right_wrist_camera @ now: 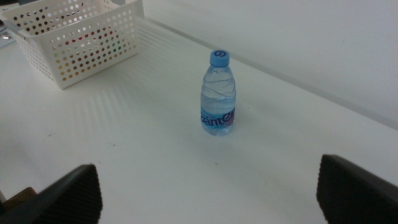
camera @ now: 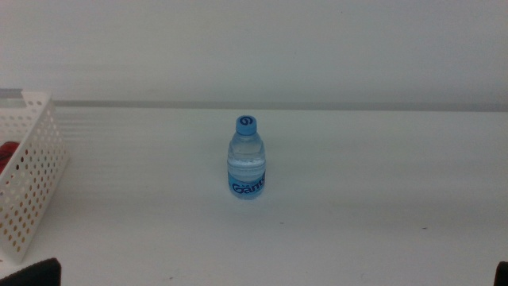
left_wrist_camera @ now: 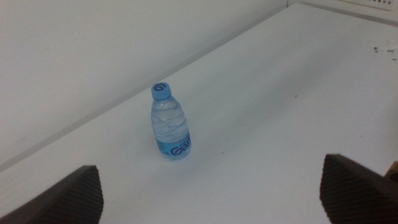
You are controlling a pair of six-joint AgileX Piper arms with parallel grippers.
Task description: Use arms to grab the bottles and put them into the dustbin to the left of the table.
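Observation:
A small clear water bottle (camera: 248, 159) with a blue cap stands upright in the middle of the white table (camera: 381, 199). It also shows in the left wrist view (left_wrist_camera: 170, 123) and in the right wrist view (right_wrist_camera: 218, 93). The white perforated dustbin (camera: 32, 175) stands at the table's left end. A red thing (camera: 6, 152) lies inside it, and red and green show through its holes (right_wrist_camera: 93, 43). My left gripper (left_wrist_camera: 210, 167) is open and empty, well short of the bottle. My right gripper (right_wrist_camera: 207, 163) is open and empty, also well short of it.
Only the tips of both grippers show in the middle view, the left one (camera: 40, 272) and the right one (camera: 502, 274) at the bottom corners. A pale wall runs along the table's far edge (camera: 317, 105).

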